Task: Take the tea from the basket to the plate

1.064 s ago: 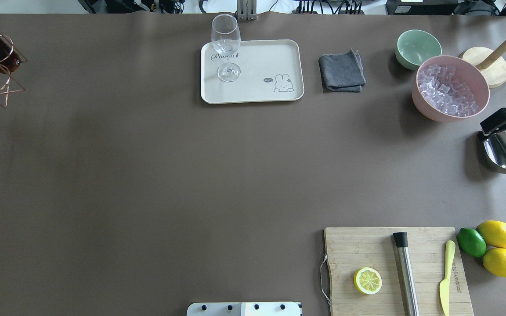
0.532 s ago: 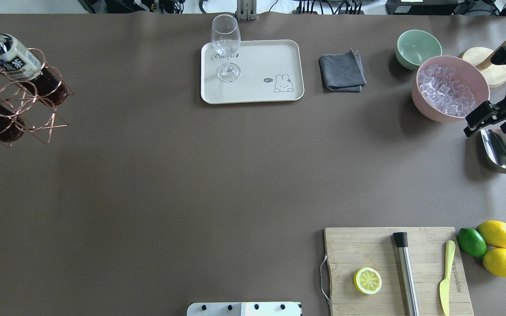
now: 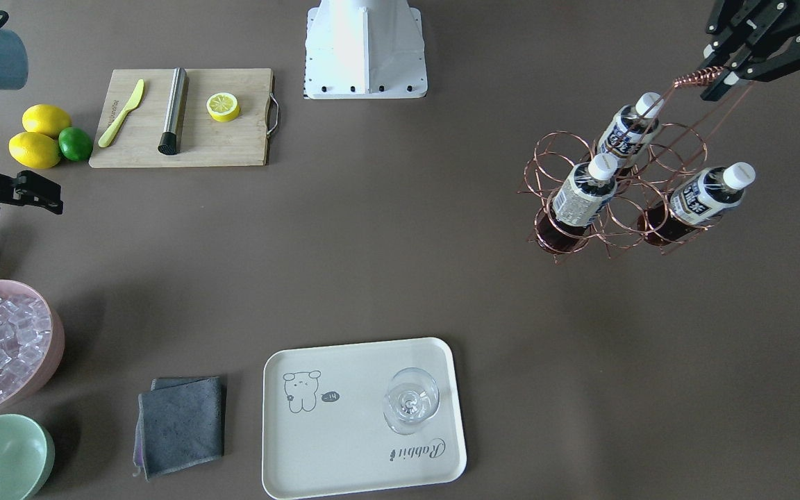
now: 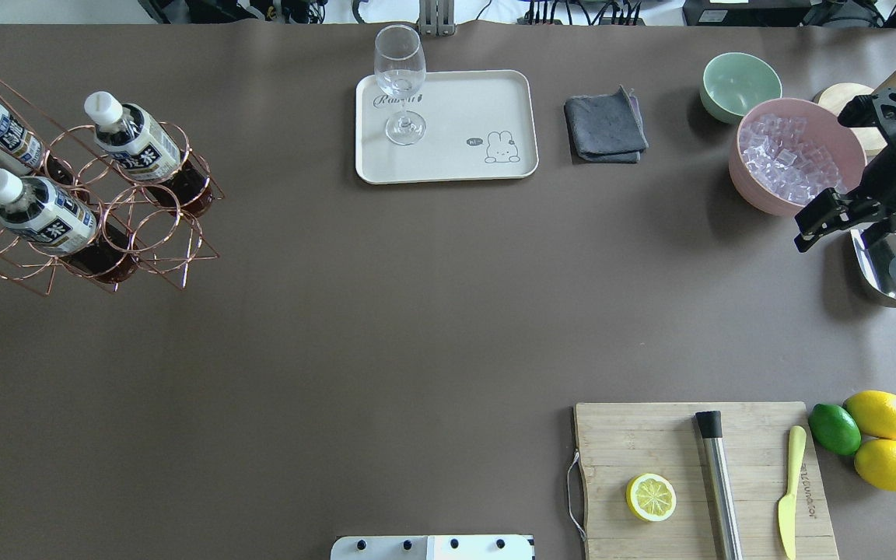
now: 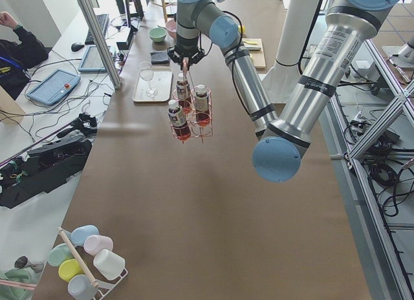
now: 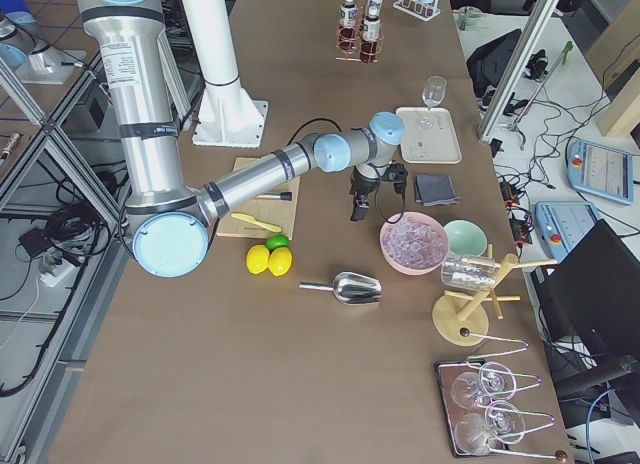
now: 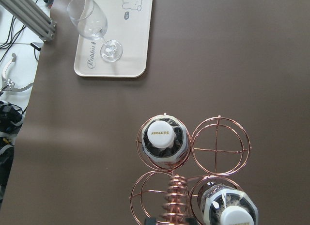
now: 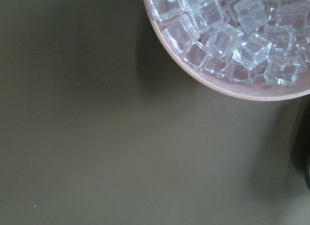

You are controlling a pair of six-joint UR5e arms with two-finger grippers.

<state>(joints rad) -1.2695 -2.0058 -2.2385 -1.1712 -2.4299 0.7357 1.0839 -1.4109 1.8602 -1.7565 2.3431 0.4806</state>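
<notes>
Left wrist-mounted view: we see the left gripper (image 3: 718, 78), jaws clamped on the basket (image 7: 220, 148) handle, tea (image 7: 162, 133) upright in its cell just ahead. Farther ahead lies the plate (image 7: 140, 40). The right gripper (image 4: 825, 220), out of this view and wide open, hangs well apart.

basket (image 3: 615, 201): rose-gold wire, coiled handle pinched between left fingers (image 3: 719, 87).
tea (image 3: 584, 191): three capped bottles upright in cells beneath fingers.
plate (image 3: 344, 451): cream, well apart from fingers.
</notes>
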